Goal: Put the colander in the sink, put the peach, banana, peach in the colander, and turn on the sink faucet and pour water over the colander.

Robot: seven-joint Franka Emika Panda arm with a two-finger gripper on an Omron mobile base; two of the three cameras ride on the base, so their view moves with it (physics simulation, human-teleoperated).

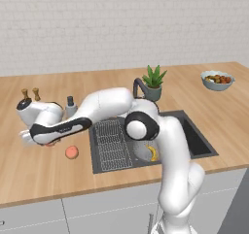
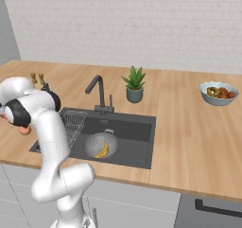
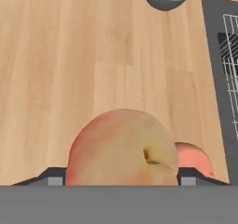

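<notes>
Right now I count two peaches, one banana, one colander and one faucet. The colander point(image 2: 100, 144) sits in the sink point(image 2: 137, 132), and the banana point(image 2: 102, 150) lies inside it, the lone fruit there. The faucet point(image 2: 98, 92) stands at the sink's far edge; a wire rack point(image 1: 111, 143) fills the sink's left part.

Both peaches are to the left of the sink, one on the wooden counter and one held above it. One peach point(image 3: 122, 148) sits squarely between the gripper point(image 3: 118, 179)'s fingers in the hand view, with the jaws standing wide on either side of it, closed about its flanks. The second peach point(image 1: 72, 152) rests on the counter just beside it, nearer the sink.

The arm rises from in front of the sink, bends at a dark elbow joint over the basin and stretches far out to the left, the hand held low above the counter.

One grey soap dispenser point(image 1: 70, 107) stands by the sink's far left corner, one potted plant point(image 2: 134, 85) behind the sink, and one bowl of fruit point(image 2: 218, 93) far to the right.
</notes>
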